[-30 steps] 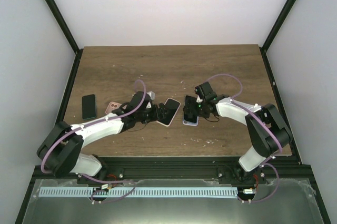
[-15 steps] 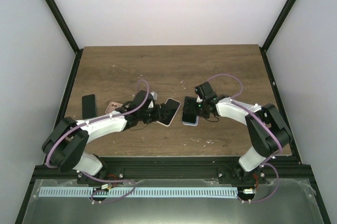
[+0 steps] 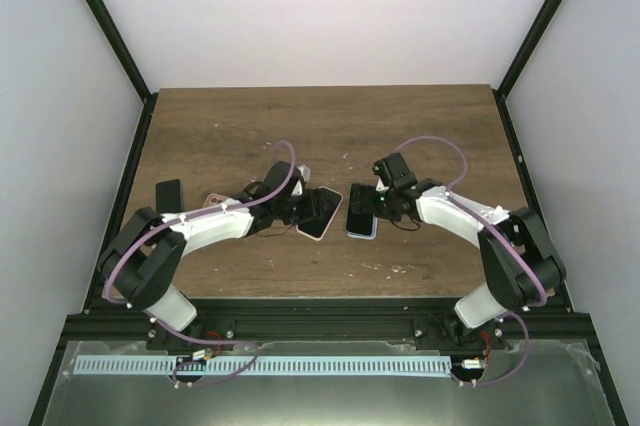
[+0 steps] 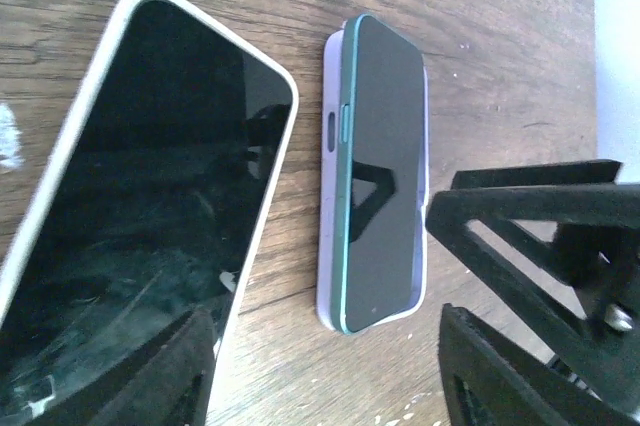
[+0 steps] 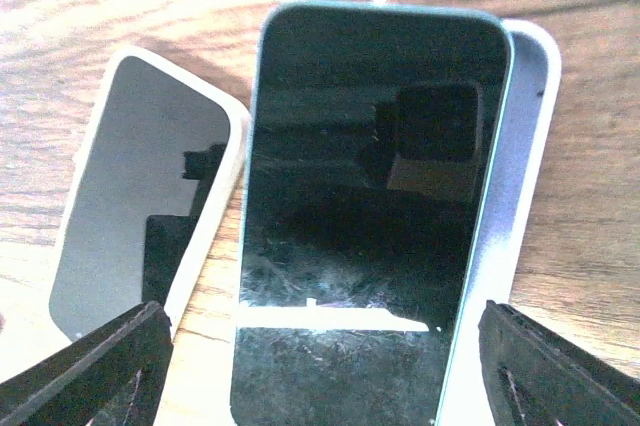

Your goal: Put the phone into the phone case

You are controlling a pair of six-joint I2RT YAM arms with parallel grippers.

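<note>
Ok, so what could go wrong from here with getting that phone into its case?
The teal phone lies skewed on the lavender case, not seated, so a push could slide it off instead. The white-cased phone lies close beside and might get knocked. The left pincer and right pincer, both open, hover close together and could collide.

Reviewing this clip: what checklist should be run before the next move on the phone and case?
1. Placement: teal-edged phone lies on lavender phone case: ok.
2. Seating: not ok, the phone sits offset, with one case wall exposed.
3. Grip readiness: right tool open, straddling the phone: ok.
4. Other arm: left tool open, gripping nothing: ok.
5. Clearance: white-cased phone apart from the lavender case: ok.
</note>
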